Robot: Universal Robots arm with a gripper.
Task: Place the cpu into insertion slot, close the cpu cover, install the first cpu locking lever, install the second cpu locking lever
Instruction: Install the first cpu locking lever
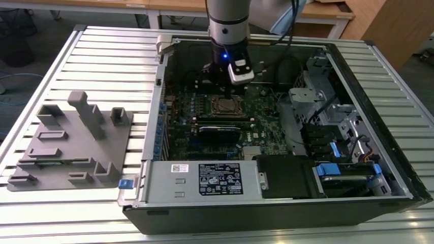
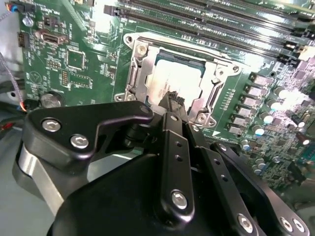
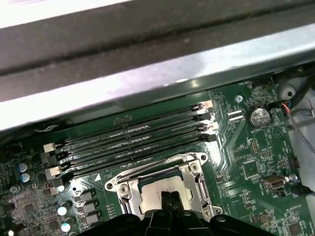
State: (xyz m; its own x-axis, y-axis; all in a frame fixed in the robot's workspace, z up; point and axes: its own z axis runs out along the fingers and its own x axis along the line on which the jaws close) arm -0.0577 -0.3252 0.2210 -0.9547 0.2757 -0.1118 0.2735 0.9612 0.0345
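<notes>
Black housing of the end effector (image 2: 170, 98) hid the near edge of the insertion slot (image 2: 183, 93) in the second wrist view. Its two fingertips were pressed together with no gap, holding nothing, their tips on or just above the cpu (image 2: 170, 81). The cpu lay flat in the slot, and the cpu cover (image 2: 216, 81) framed it.

In the first wrist view the closed end effector (image 3: 170, 196) stood over the cpu (image 3: 157, 189), which it partly hid. The cover (image 3: 128, 184) sat around it, beside long black memory slots (image 3: 133, 142) on the green motherboard (image 3: 251, 162).

In the exterior view the arm (image 1: 227, 25) reached into an open computer case (image 1: 379, 152), the end effector (image 1: 224, 96) above the socket (image 1: 227, 105). The case lay on a slatted metal tabletop (image 1: 101, 56) beside a grey fixture (image 1: 71, 145); wooden desks (image 1: 326, 12) stood behind.
</notes>
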